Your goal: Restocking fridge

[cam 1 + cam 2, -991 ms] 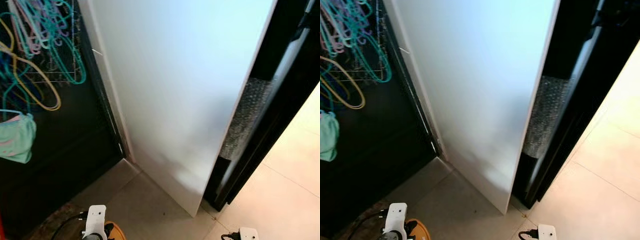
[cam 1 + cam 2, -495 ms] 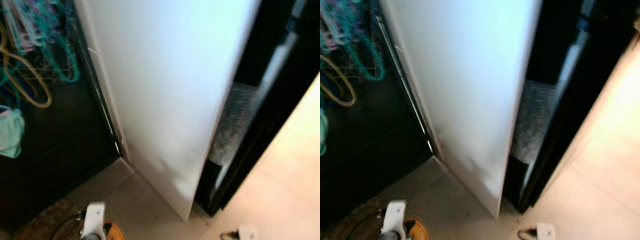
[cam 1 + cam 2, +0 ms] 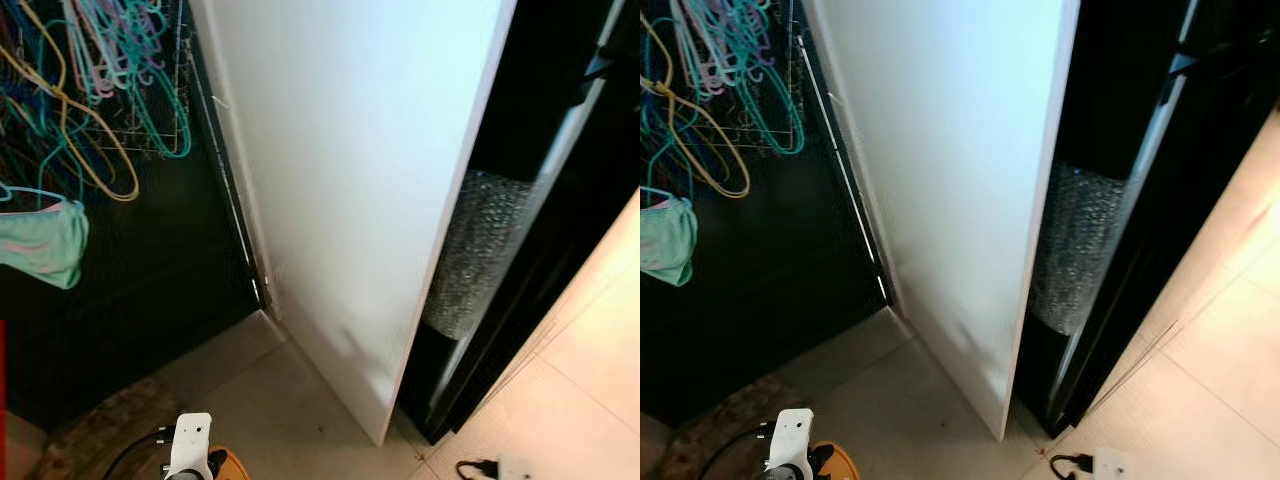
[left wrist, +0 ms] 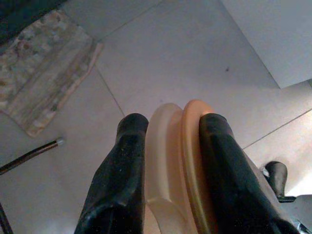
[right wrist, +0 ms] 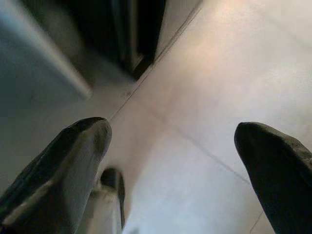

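Tiled floor (image 3: 300,420) runs up to the white panel at 12 o'clock. At 7 o'clock, the nearer left end effector (image 4: 168,146) clamps 2 stacked orange-and-cream discs (image 4: 178,161), edge-on; at 5 o'clock, the right end effector (image 5: 170,161) gapes wide, empty.

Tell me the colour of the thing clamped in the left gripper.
Orange and pale cream disc-shaped object, clearest in left wrist view.

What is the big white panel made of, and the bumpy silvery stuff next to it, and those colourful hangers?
The white panel looks like smooth painted metal or laminate; it shines softly, so I can't be sure which. The silvery roll seems to be bubble wrap, from its tiny see-through bumps. The hangers look like thin glossy plastic, maybe plastic-coated wire, in teal, pink and yellow.
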`<state>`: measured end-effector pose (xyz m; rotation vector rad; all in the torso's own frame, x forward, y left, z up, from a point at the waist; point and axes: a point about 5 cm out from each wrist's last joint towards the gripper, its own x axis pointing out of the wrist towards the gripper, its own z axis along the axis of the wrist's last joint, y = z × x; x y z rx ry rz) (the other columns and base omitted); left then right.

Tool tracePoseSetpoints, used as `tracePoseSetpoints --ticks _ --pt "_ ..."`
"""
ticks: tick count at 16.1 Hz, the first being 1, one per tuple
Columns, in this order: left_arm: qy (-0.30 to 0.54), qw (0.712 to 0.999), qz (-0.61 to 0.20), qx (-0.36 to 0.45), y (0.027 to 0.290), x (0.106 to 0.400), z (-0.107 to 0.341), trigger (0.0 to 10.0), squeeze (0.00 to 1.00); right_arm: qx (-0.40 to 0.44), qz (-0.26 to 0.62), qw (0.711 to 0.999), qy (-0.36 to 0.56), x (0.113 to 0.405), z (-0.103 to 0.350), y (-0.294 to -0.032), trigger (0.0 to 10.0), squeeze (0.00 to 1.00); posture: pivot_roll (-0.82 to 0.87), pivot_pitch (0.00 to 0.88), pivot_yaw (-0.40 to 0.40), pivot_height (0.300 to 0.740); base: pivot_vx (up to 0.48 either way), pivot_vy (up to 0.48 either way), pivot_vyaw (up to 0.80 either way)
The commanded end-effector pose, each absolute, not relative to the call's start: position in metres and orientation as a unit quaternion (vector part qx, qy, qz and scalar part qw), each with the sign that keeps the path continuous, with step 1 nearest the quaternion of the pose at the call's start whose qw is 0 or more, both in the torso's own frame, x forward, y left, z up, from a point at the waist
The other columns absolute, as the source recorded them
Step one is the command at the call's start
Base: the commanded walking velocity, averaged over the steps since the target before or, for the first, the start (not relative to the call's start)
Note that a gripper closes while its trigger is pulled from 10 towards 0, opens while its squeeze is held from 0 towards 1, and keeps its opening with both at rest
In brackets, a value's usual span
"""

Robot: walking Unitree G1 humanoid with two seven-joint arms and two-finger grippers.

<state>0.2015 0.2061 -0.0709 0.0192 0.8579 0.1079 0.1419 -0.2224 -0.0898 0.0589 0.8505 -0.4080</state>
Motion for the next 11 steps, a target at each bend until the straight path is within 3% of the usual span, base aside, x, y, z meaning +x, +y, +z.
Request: tracePoseSetpoints --ticks 1,2,4,5,8,11 --pt "0.425 0.904 0.053 0.017 0.209 0.196 -0.073 10.0 0.0 0.034 -0.222 0.895 0.386 0.143 -0.087 -0.223 10.0 0.0 0.0 0.0 0.023 0.74 0.0 0.0 0.0" --pt "0.427 0.902 0.053 0.018 0.21 0.194 -0.074 10.0 0.0 0.013 -0.228 0.907 0.354 0.15 -0.08 -0.23 10.0 0.0 -0.01 0.0 0.023 0.74 0.0 0.0 0.0" --pt "0.429 0.902 0.053 0.019 0.211 0.192 -0.075 10.0 0.0 -0.032 -0.24 0.945 0.222 0.194 -0.037 -0.271 10.0 0.0 -0.01 0.0 0.022 0.74 0.0 0.0 0.0" --pt "0.429 0.901 0.052 0.019 0.211 0.192 -0.075 10.0 0.0 -0.035 -0.237 0.953 0.188 0.201 -0.027 -0.275 10.0 0.0 -0.02 0.0 0.024 0.74 0.0 0.0 0.0" --pt "0.433 0.9 0.05 0.023 0.211 0.19 -0.076 10.0 0.0 -0.05 -0.166 0.982 0.074 0.231 0.012 -0.257 10.0 0.0 -0.04 0.0 0.027 0.74 0.0 0.0 0.0" --pt "0.434 0.899 0.048 0.025 0.211 0.19 -0.076 10.0 0.0 -0.048 -0.139 0.988 0.037 0.239 0.033 -0.238 10.0 0.0 -0.04 0.0 0.018 0.74 0.0 0.0 0.0"
